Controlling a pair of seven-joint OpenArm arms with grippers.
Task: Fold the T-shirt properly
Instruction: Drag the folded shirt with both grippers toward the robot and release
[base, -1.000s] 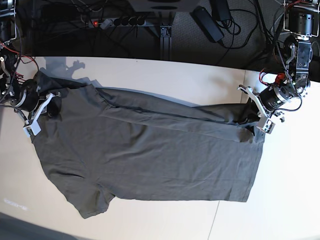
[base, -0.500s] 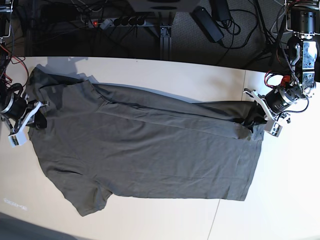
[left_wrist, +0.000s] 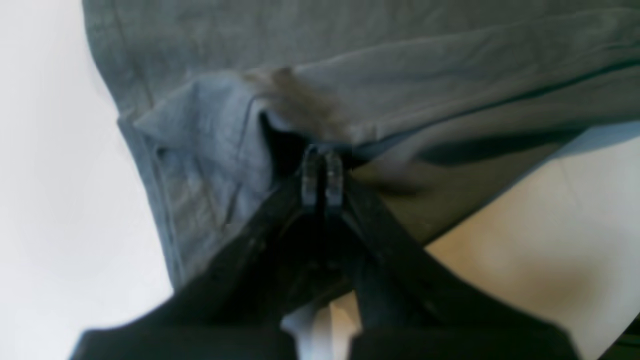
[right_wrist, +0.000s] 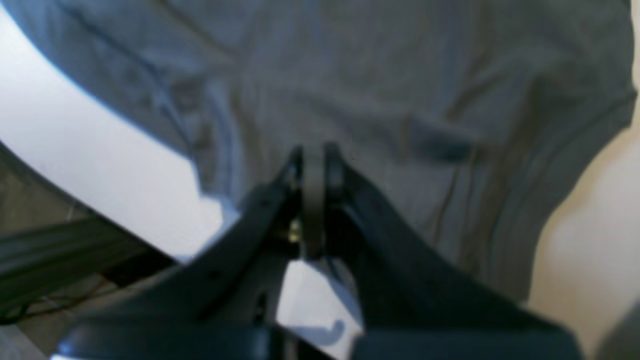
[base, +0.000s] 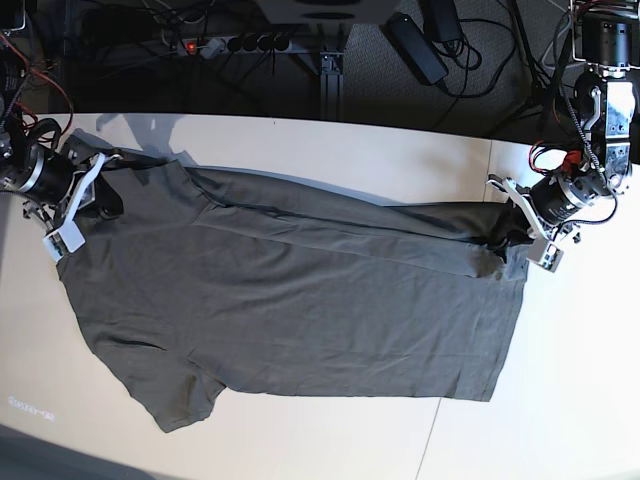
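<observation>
1. While I look down the wrist views, my left gripper (left_wrist: 320, 172) is clamped on the T-shirt (base: 290, 300) at a bunched hem corner.
2. My right gripper (right_wrist: 314, 170) is shut and empty above the cloth near the shoulder.
3. Farther out, I see the shirt spread across the table (base: 400, 150), folded along its far edge.

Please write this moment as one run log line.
dark olive-grey cotton T-shirt: flat on table, far edge folded | left gripper: shut on hem | right gripper: shut, empty, above shoulder
</observation>
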